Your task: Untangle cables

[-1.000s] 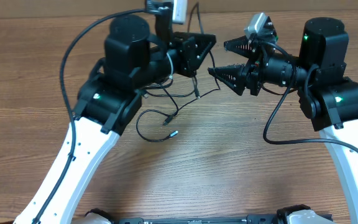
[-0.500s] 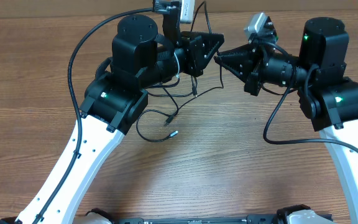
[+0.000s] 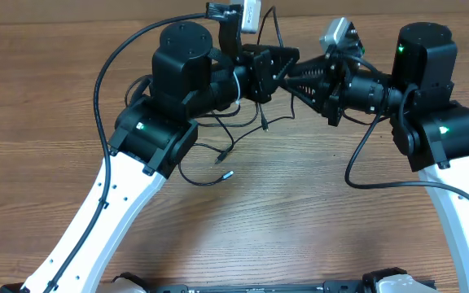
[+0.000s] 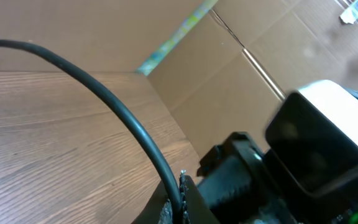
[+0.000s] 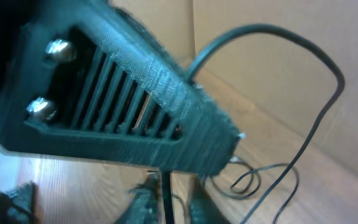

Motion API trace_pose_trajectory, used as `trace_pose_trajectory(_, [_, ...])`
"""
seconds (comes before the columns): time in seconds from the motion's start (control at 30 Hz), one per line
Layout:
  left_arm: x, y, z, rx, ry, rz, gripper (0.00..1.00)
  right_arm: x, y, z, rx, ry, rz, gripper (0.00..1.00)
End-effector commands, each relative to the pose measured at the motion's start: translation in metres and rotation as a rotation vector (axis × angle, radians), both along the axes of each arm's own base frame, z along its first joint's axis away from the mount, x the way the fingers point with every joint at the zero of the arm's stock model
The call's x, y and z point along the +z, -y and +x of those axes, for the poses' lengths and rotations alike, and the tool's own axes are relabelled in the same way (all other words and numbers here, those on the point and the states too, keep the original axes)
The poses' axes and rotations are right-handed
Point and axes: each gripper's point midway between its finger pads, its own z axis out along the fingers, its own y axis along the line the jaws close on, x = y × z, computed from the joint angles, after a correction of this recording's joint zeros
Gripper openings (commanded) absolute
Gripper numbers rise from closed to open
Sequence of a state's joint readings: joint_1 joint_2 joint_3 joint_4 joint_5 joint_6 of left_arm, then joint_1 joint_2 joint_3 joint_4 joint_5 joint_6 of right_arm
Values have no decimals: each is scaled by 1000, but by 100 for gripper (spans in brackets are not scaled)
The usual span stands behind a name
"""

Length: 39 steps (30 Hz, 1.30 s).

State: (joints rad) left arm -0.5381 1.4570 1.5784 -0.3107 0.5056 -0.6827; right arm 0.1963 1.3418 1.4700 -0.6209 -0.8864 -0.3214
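Several thin black cables (image 3: 260,114) hang from between the two grippers, and more of them trail in loops (image 3: 206,167) on the wooden table, with small plug ends lying near the middle. My left gripper (image 3: 277,65) is raised at the back centre. In its wrist view the left gripper (image 4: 180,199) is shut on one black cable (image 4: 104,93) that arcs away to the left. My right gripper (image 3: 290,79) meets it tip to tip. In the right wrist view the right gripper (image 5: 171,208) has its fingers slightly apart, with a thin cable (image 5: 166,193) running between them.
A cardboard wall (image 3: 381,8) closes off the back of the table (image 3: 300,212). Thick black arm wires curve out at the left (image 3: 96,89) and the right (image 3: 361,163). The left finger's ribbed body (image 5: 135,106) fills most of the right wrist view.
The right gripper's jaws have come from wide open to nearly together and now sit at the left gripper's tip. The left gripper has shifted slightly right.
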Motion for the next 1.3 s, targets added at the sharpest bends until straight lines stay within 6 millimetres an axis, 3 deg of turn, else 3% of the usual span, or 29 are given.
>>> trace_pose_trajectory(0.0, [12, 4, -8, -21, 10, -25, 4, 13, 0, -3, 5, 21, 11, 4])
trace_pose_trajectory(0.37, [3, 3, -9, -20, -28, -6, 4, 12, -3, -9, 31, -6, 27, 4])
trace_pose_trajectory(0.57, [-11, -1, -8, 3, -74, 35, 13, 15, -1, -4, 2, -25, 43, 4])
trace_pose_trajectory(0.63, [-17, -4, -6, 28, -91, 53, 11, 17, -1, -4, 2, -16, 45, 4])
trace_pose_trajectory(0.67, [-18, -5, -5, 33, -96, 57, 6, 17, -1, -4, 2, -15, 46, 4])
trace_pose_trajectory(1.2, [0, -3, -1, 35, -28, 12, 4, 11, 0, -6, -1, -49, 37, 4])
trace_pose_trajectory(1.27, [6, -1, -1, 33, -32, -22, 4, 10, 0, -6, -1, -51, 36, 13])
